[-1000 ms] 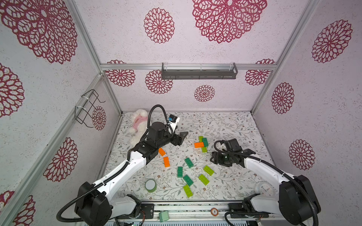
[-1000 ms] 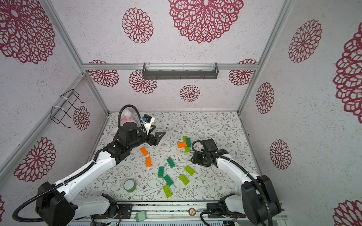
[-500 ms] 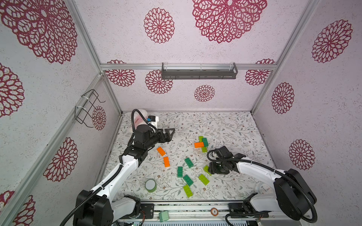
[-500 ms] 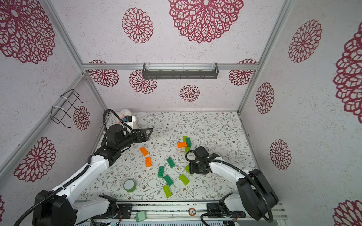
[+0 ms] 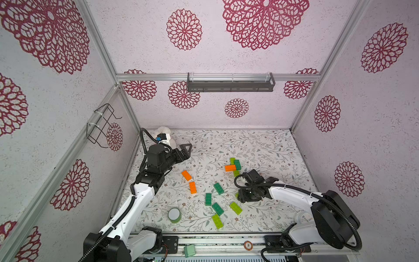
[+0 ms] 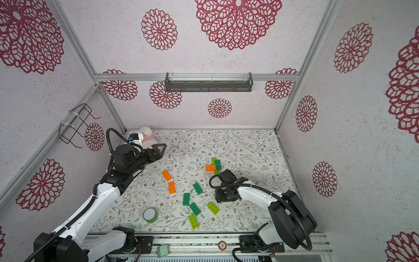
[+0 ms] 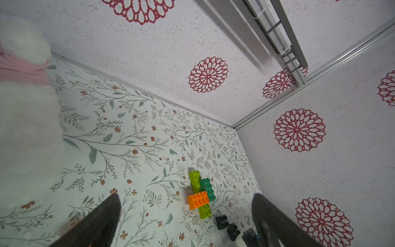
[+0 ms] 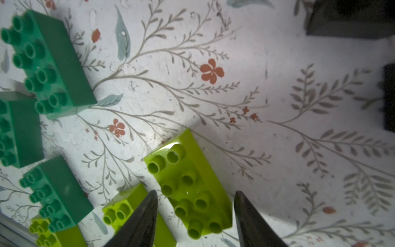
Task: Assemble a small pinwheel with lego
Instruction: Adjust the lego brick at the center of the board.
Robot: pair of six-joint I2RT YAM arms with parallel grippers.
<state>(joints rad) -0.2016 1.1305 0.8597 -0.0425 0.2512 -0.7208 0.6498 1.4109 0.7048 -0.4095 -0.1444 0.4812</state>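
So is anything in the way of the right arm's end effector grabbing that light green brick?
Nothing visible. The right end effector has its fingers either side of the lime brick. A second lime brick lies close beside one finger.

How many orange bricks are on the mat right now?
3. One orange brick and a second lie loose, close together, on the left arm's side; the third is joined to the green cluster farther back. The right arm may hide more.

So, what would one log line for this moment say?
left gripper: open, empty | right gripper: open, astride lime green brick | brick cluster: untouched
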